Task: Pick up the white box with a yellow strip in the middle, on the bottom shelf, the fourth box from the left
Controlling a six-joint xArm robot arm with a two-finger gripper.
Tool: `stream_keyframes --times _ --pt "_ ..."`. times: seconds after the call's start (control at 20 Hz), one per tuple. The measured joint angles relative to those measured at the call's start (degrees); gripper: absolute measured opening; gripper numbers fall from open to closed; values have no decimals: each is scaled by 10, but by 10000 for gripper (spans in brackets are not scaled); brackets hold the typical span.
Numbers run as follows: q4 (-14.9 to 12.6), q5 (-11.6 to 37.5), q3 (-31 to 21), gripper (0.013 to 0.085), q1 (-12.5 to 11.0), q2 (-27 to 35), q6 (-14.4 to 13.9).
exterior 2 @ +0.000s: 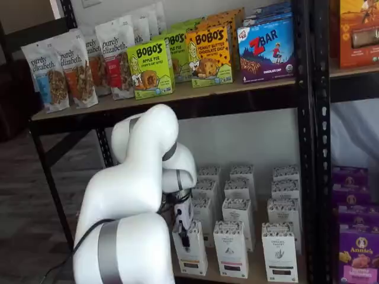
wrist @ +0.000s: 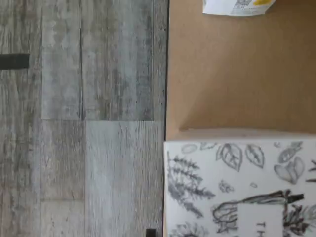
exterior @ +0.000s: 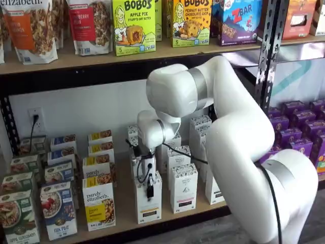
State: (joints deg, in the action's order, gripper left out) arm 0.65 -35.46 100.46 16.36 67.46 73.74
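a: where's the glossy white six-joint arm [exterior: 238, 137]?
b: in both shelf views it bends down from its elbow, wrist aimed downward.
a: and the white-bodied gripper with 2 black fingers [exterior: 150, 192]?
b: it hangs straight down from the wrist, a black cable looped beside it. only 1 dark finger [exterior 2: 185, 239] shows clearly, so its state is unclear.

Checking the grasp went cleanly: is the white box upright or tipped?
Upright. The white box stands square on the bottom shelf, level with neighbouring cartons.

bobo's boxes [exterior: 133, 26], z bar box [exterior 2: 266, 50] on upper shelf [exterior: 76, 60]
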Motion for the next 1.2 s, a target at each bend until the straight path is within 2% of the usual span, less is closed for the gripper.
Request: stream_keyframes --times 0.1,0.2,0.25,0.35,0.75,1.2 --pt "1 0 -2 650 -1 -1 1" --pt "2 -1 -4 570 -2 -3 3" --pt "2 -1 -4 570 -2 -4 3" --pt "3 -1 -8 490 -2 -6 4" --pt "-3 5 -28 490 -1 -20 -2" --pt "-16 31 -98 490 8 -62 -22"
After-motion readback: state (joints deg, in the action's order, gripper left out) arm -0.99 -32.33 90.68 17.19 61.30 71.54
